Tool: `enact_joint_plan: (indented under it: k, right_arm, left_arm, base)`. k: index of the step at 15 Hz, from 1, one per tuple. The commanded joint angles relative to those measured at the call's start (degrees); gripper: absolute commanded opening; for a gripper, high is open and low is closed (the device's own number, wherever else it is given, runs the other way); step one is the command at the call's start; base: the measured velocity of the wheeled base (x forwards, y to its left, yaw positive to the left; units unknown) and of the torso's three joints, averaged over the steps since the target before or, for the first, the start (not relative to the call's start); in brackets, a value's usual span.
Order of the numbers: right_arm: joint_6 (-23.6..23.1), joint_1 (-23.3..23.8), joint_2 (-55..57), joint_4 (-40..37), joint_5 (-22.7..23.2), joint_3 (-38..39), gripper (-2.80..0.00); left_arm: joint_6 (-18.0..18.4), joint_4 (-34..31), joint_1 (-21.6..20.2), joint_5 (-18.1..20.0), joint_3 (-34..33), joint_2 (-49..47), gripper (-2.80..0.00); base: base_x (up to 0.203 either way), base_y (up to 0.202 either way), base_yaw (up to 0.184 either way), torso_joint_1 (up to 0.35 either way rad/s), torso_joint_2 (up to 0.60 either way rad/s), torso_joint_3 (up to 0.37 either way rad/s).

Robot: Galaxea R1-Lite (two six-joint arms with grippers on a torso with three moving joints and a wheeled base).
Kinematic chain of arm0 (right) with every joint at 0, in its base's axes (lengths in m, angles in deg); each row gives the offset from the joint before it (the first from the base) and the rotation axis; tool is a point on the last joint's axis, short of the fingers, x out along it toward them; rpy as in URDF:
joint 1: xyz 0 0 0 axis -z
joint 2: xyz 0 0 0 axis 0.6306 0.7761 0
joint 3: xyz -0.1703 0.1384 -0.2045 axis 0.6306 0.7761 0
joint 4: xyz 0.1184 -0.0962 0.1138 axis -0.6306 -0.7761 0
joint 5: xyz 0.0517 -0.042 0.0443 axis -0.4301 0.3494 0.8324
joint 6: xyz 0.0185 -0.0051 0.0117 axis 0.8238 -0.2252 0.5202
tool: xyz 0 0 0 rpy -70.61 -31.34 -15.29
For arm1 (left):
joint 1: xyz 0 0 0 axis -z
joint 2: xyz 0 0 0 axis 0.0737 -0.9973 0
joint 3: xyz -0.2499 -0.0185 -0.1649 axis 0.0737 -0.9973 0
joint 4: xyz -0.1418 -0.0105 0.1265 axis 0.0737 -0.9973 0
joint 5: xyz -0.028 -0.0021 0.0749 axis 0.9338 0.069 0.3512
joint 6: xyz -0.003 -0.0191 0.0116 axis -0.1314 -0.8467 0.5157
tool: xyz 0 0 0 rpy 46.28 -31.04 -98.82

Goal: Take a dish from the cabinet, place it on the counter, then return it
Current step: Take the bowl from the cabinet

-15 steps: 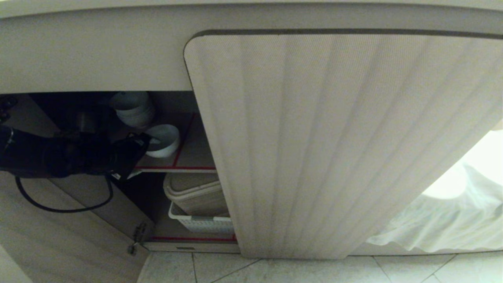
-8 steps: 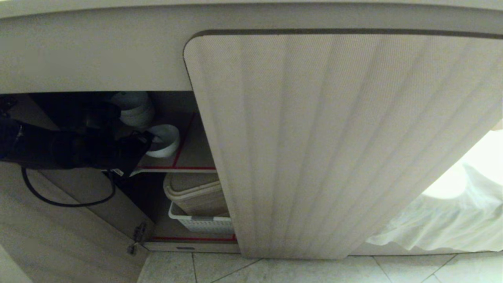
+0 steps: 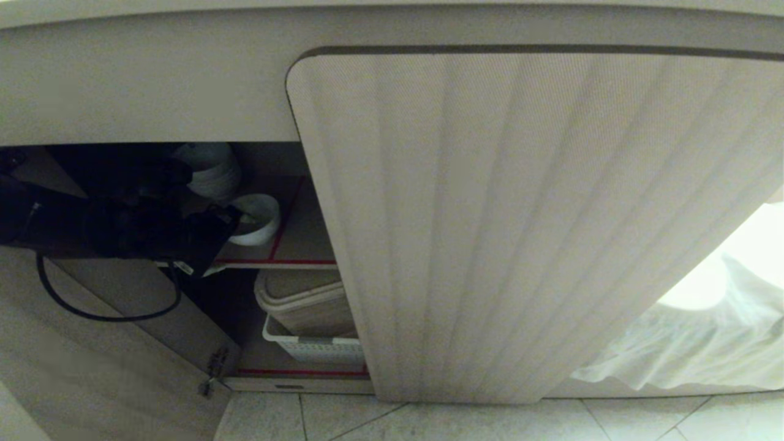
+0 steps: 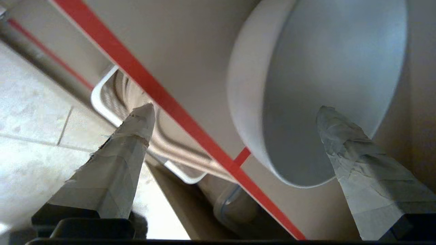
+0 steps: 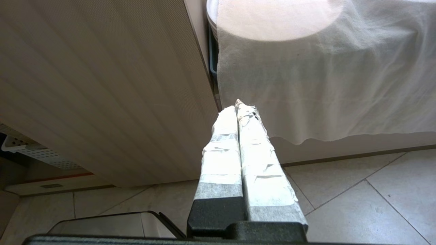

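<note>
From the head view I see my left gripper [image 3: 229,223] reaching into the open left bay of the cabinet [image 3: 520,214], its dark body covering part of the dish [image 3: 260,223], which sits on the upper shelf [image 3: 306,239] near the front edge marked with red tape [image 3: 275,261]. A stack of bowls [image 3: 211,171] stands behind it, deeper on the same shelf. That view hides the fingers; the left wrist view gives them to me plainly: the jaws stand wide apart and grip nothing, with one taped fingertip [image 4: 328,117] over the hollow of the dish [image 4: 327,85] and the other out past the shelf's taped front edge, so the near wall of the dish lies between them. Whether the fingertip touches the dish I cannot tell. Below the shelf, both views show a white basket [image 3: 312,349] holding a beige container [image 3: 303,303]. Only the right wrist view shows my right gripper [image 5: 238,109], its taped fingers pressed together and empty, hanging above the tiled floor [image 5: 357,200] before the closed ribbed door beside a draped white cloth [image 5: 323,78]. I can read no writing or label anywhere.
</note>
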Motion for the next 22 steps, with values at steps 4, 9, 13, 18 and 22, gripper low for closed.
enact_joint_plan:
  k: [4,9,13,18,22]
  right_arm:
    - [0.1,0.0,0.0,0.0,-0.1,0.0,-2.80]
    - [0.1,0.0,0.0,0.0,0.0,0.0,-2.80]
    - [0.1,0.0,0.0,0.0,0.0,0.0,-2.80]
    - [0.1,0.0,0.0,0.0,0.0,0.0,-2.80]
    - [0.1,0.0,0.0,0.1,0.0,0.0,-2.80]
  left_arm:
    - [0.6,-1.0,0.2,0.0,1.6,-0.3,0.00]
    - [1.2,-1.0,0.1,0.0,2.4,-0.8,0.00]
    - [1.2,-1.0,0.2,0.0,3.0,-0.9,0.00]
    - [1.2,-0.9,0.2,0.0,3.2,-0.9,0.00]
    - [1.2,-0.9,0.2,0.0,3.2,-1.0,0.00]
  base:
    - [0.000,0.000,0.000,0.000,0.00,0.000]
    - [0.000,0.000,0.000,0.000,0.00,0.000]
    - [0.000,0.000,0.000,0.000,0.00,0.000]
    - [0.000,0.000,0.000,0.000,0.00,0.000]
    - [0.000,0.000,0.000,0.000,0.00,0.000]
